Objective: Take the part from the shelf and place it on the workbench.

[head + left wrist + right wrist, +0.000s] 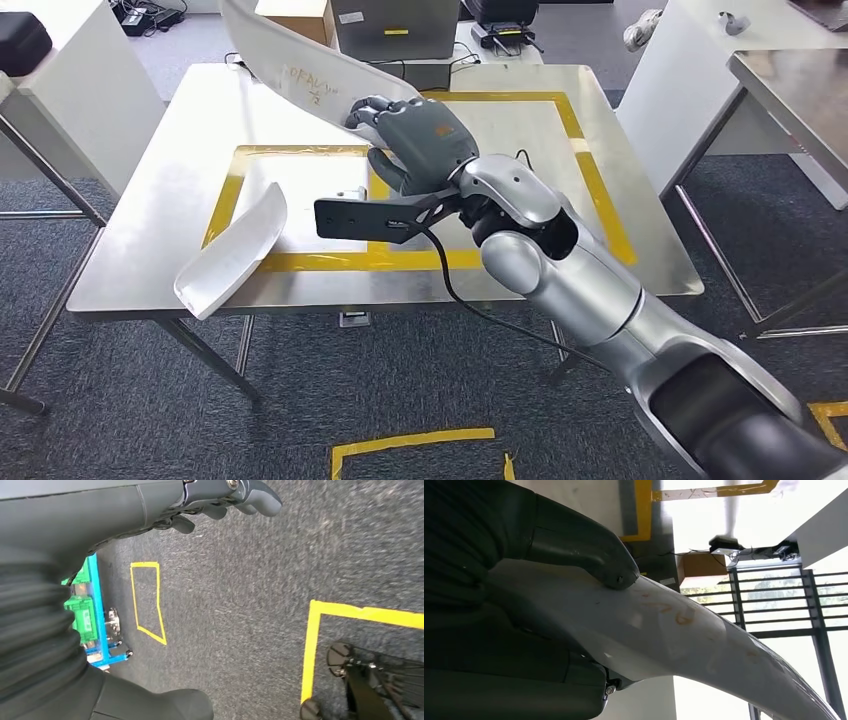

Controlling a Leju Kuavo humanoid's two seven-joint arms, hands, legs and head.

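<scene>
Part [300, 70], a long curved white panel, is grasped at one end by the right hand [415, 140] above the workbench [640, 270]; its far end is cut off. Risk: lowering could knock the second white panel [232, 250] left of the hand. Left hand [220, 500] hangs empty, fingers curled.

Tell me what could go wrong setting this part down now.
The right hand grips the long white part near one end, so the free length could swing or slip in the grasp. A second white part already overhangs the workbench front edge; a sweep of the held part might knock it off.
</scene>
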